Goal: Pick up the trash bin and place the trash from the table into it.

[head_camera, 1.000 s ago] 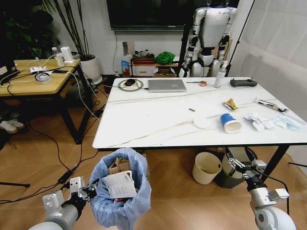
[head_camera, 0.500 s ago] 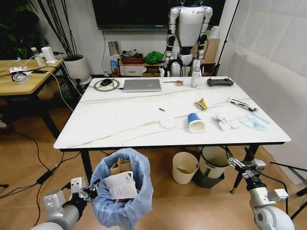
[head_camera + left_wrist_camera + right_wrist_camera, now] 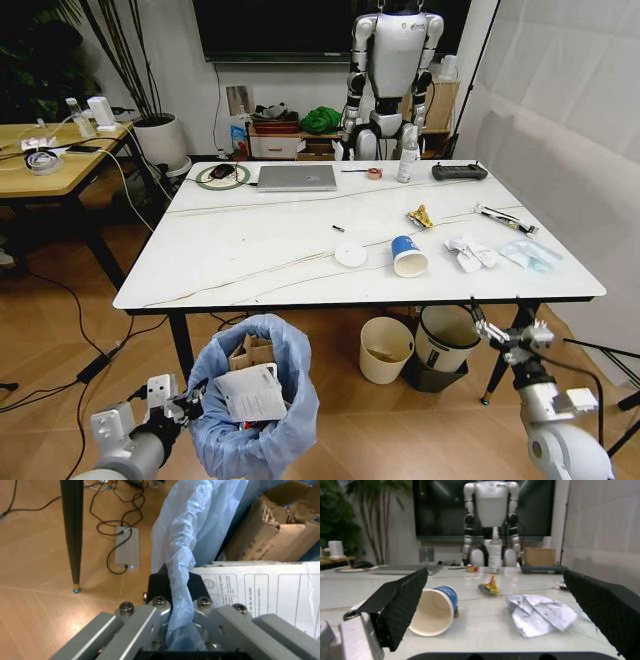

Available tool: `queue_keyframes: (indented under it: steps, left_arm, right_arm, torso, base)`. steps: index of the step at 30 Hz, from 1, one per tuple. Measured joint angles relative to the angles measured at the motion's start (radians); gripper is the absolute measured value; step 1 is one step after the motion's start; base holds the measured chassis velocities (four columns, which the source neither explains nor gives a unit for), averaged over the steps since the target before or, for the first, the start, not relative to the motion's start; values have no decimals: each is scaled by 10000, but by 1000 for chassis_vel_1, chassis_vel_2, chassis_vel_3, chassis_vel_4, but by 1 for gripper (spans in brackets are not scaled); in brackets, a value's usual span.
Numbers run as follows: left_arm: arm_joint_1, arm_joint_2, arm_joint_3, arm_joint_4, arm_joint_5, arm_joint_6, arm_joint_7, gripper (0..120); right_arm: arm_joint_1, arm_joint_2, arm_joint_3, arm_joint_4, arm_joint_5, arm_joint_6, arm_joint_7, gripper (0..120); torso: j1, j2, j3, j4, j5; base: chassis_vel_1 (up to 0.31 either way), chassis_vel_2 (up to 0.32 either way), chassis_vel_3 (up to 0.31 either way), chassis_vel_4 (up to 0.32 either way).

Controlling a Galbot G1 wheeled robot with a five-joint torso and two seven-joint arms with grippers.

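No wording can be read anywhere; the white printed sheet (image 3: 260,588) in the trash bin (image 3: 250,420) carries boxed print (far too small to decipher).

a robotics lab: humanoid robot (image 3: 388,70), laptop (image 3: 296,177), cabled desks.

White marble table (image 3: 250,255), blue cup (image 3: 407,256), tissue (image 3: 469,252), laptop (image 3: 296,177)
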Motion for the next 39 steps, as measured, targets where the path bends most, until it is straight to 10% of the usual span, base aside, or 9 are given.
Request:
queue_keyframes:
  steps: [11, 28, 39]
  left_arm:
    - [849, 21, -581, -541, -29, -11, 3, 0]
    - [986, -309, -804, -692, 158, -30, -32, 0]
    - [908, -318, -776, -627, 191, -30, -40, 0]
  right_arm:
    - [1800, -2407, -1758, 71, 2438, -3045, -408, 100]
    - [4737, -2256, -3764, -2901, 2207, -3912, -149, 100]
    - [5475, -2008, -4338, -3793, 2311, -3864, -246, 58]
  torso:
    - [0, 0, 0, 0, 1]
    - [1, 0, 0, -3, -1]
    - [1, 0, 0, -1, 0]
  base:
    - [0, 0, 0, 0]
    - [0, 0, 0, 0]
    - [0, 0, 0, 0]
